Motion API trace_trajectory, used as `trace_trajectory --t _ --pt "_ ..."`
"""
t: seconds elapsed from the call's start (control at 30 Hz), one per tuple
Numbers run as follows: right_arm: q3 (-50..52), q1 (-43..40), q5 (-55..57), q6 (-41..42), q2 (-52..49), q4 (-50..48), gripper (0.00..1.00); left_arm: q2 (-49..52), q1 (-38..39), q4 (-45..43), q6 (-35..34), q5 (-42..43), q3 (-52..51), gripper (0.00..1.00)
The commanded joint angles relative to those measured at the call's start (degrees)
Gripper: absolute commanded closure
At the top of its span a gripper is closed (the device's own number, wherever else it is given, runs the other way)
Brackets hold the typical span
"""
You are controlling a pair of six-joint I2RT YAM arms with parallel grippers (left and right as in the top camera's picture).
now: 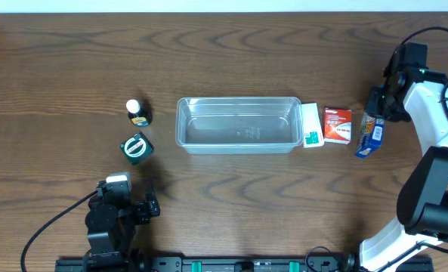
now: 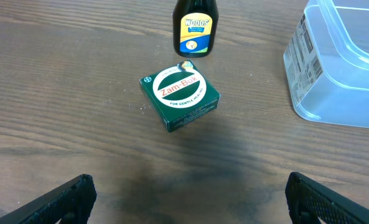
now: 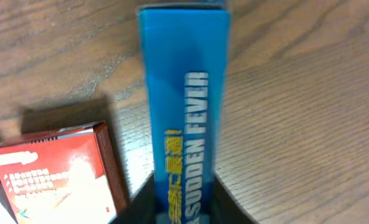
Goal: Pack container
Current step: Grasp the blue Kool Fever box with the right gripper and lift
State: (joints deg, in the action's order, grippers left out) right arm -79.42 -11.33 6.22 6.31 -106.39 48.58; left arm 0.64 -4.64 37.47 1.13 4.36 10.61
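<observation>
The clear plastic container [image 1: 239, 125] lies empty at mid table; its corner shows in the left wrist view [image 2: 333, 68]. My right gripper [image 1: 376, 113] is shut on a blue box [image 1: 370, 136] marked "SUDDEN FEVER" [image 3: 184, 118], to the right of the container. A red box [image 1: 337, 125] [image 3: 60, 171] and a white-green box [image 1: 311, 125] lie between it and the container. My left gripper [image 2: 187, 199] is open and empty near the front left. A green Zam-Buk box [image 1: 136, 147] [image 2: 180, 96] and a small dark bottle [image 1: 137, 112] [image 2: 195, 28] stand left of the container.
Both arms' bases and cables sit along the table's front edge. The right arm [image 1: 435, 121] reaches along the right side.
</observation>
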Motion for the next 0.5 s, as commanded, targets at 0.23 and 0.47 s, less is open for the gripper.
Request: trace_trajectory --t 0.23,0.47 --pt "-1.7 -0.4 -0.7 0.9 4.1 2.2 0.97 -0.2 0.1 0.0 0.1 0.4 0.1 0.02" --pt "-8.1 2.6 -3.4 0.5 15.0 6.1 0.99 -0.2 0.1 0.0 0.1 0.4 0.1 0.02"
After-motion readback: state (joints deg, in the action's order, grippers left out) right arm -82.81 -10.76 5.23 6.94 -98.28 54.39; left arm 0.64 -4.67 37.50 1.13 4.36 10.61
